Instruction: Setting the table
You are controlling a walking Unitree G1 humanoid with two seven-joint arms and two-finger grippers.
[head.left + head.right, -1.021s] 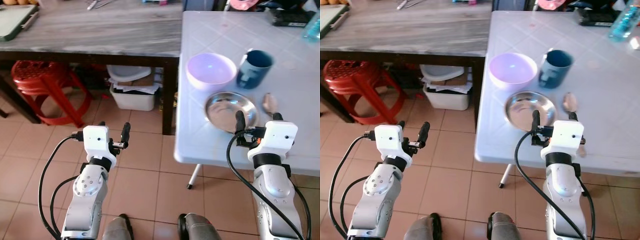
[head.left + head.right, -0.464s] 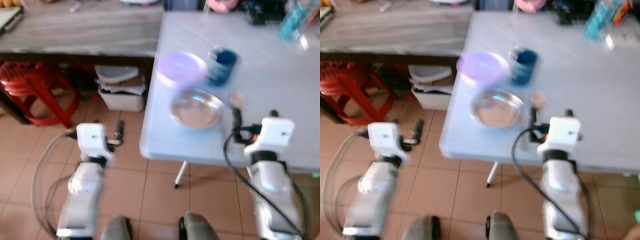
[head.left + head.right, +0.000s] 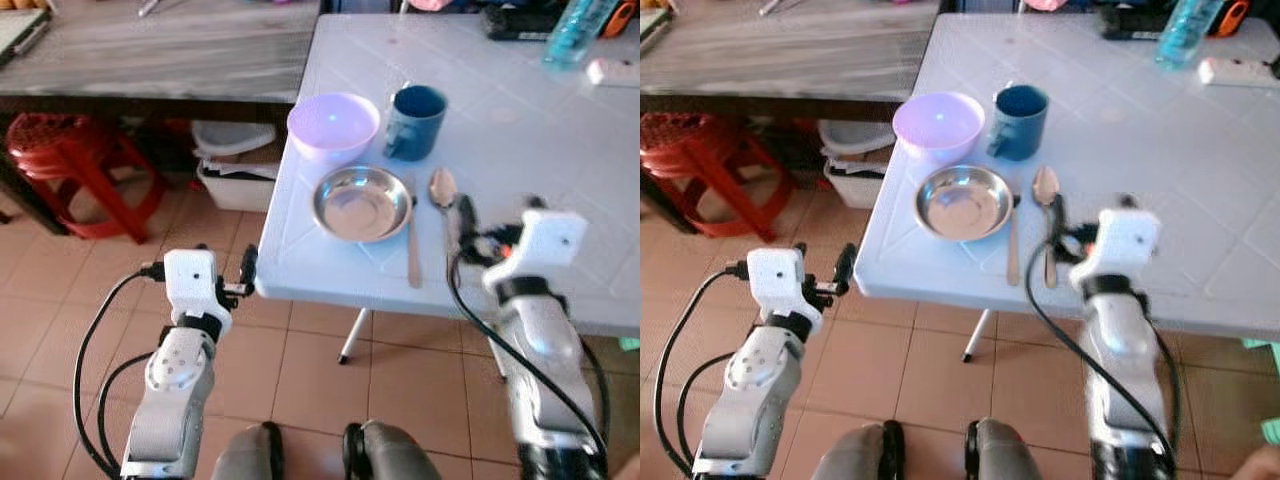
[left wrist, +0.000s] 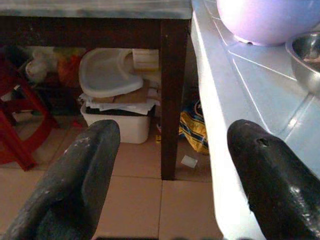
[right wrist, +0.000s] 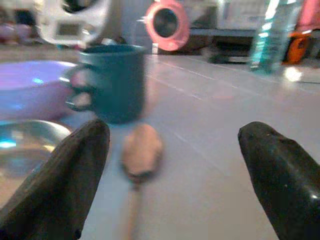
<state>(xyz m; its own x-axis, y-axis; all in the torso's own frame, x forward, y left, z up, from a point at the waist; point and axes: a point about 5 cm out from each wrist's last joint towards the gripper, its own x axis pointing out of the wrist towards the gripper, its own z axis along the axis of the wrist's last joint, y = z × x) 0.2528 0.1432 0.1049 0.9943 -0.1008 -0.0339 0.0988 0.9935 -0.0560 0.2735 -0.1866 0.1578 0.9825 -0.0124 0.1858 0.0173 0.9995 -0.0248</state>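
Nearest the robot, the left pincer [image 3: 222,272] hangs off the front-left corner of the white desk [image 3: 520,130], its 2 black fingers spread wide on nothing, with one finger close to the desk's edge; the risk here is that any forward step or swing of that arm knocks the corner and jolts everything set out above. The right pincer [image 3: 494,218] hovers over the near part of the desk, likewise spread and grasping nothing, with the spoon [image 3: 442,190] lying just ahead between its fingers in the wrist view. Since the arm looks smeared, a fast or low approach could push the spoon sideways into the fork lying beside it, or skid it toward the near edge and onto the tiled floor. Just beyond, the steel plate [image 3: 361,204] sits close to the desk's left edge, so a sideways nudge from the right pincer could slide it off. Behind it the lilac bowl [image 3: 333,125] stands even closer to that edge, and the blue mug [image 3: 416,121] stands beside it, handle to the left; reaching over the plate for either risks tipping the mug. Farther back, a bottle [image 3: 574,30] and a white power strip [image 3: 612,71] lie well apart from the place setting.
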